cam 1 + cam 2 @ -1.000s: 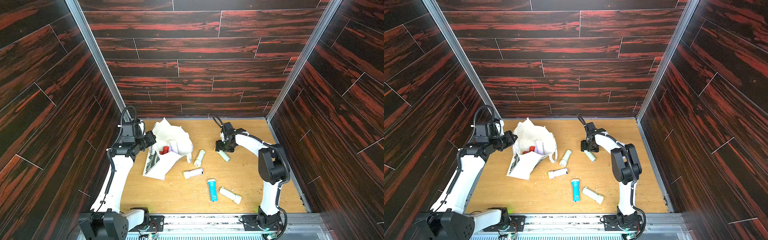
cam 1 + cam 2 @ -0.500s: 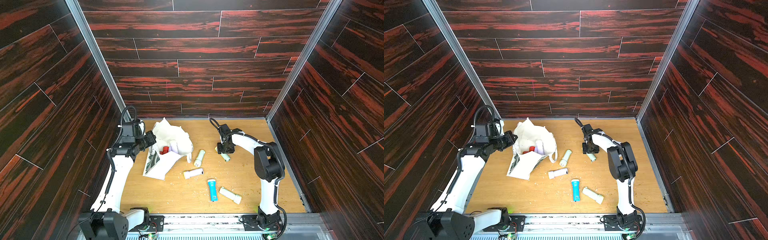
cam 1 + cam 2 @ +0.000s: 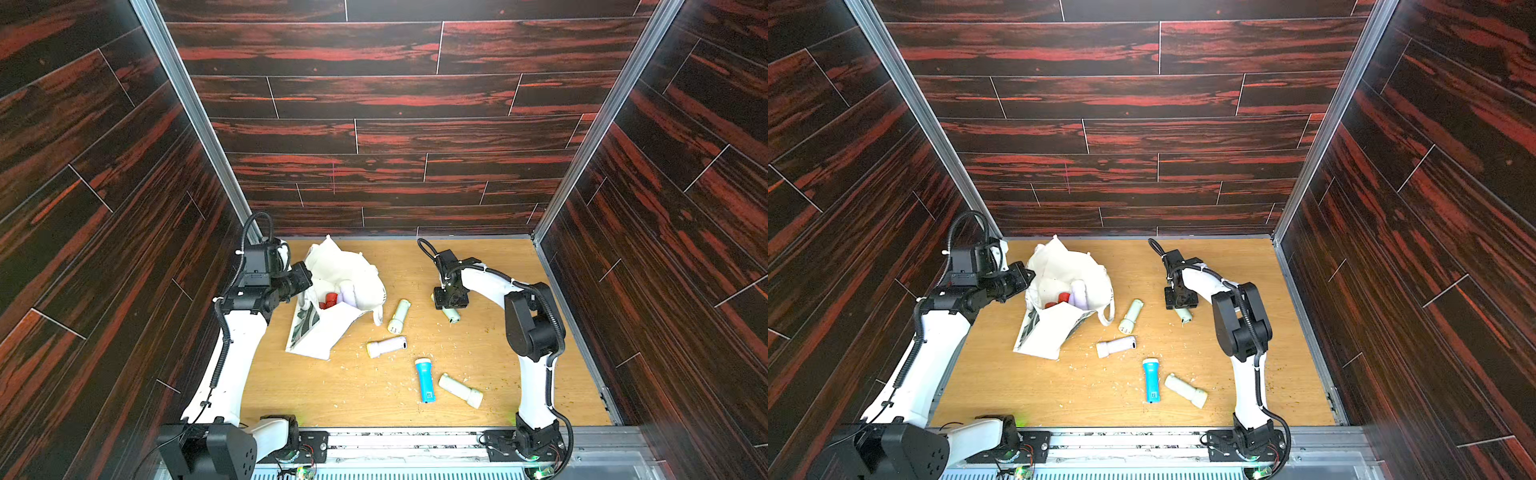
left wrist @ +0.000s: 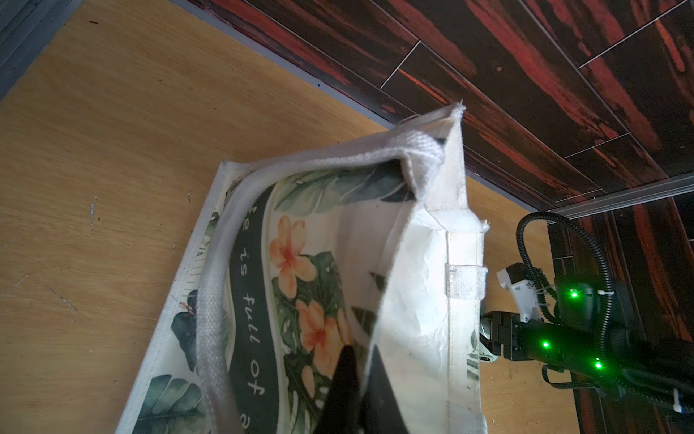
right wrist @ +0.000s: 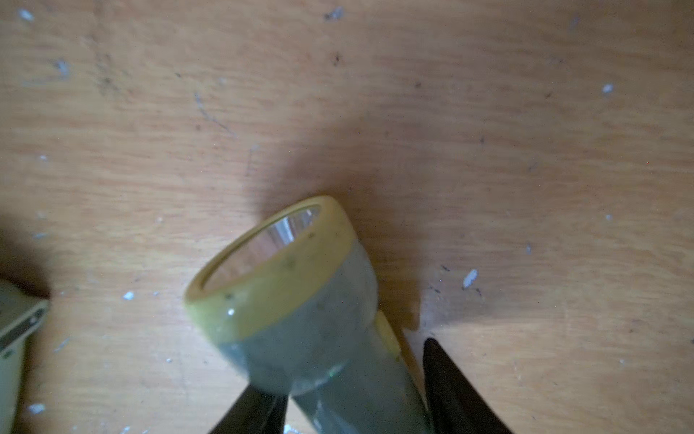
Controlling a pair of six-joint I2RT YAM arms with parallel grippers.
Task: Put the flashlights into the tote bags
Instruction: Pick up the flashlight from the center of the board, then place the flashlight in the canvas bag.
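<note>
right gripper (image 5: 349, 375) fingers straddle the pale green flashlight (image 5: 293, 300) body, head poking past them; left gripper (image 4: 358, 360) clamps tote bag (image 4: 413, 282) rim

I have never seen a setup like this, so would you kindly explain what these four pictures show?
Two white robot arms, left arm and right arm, work on a wooden table inside dark panelled walls. Two pictures look down from side-by-side overhead cameras; the other two come from a camera on each wrist. The left gripper is shut on the rim of the tote bag, holding it open; a red flashlight and a lavender flashlight lie inside. The right gripper straddles a yellow-rimmed flashlight down at the table; whether it grips is unclear. Loose nearby lie a pale green flashlight, a white flashlight, a blue flashlight and a cream flashlight.
</note>
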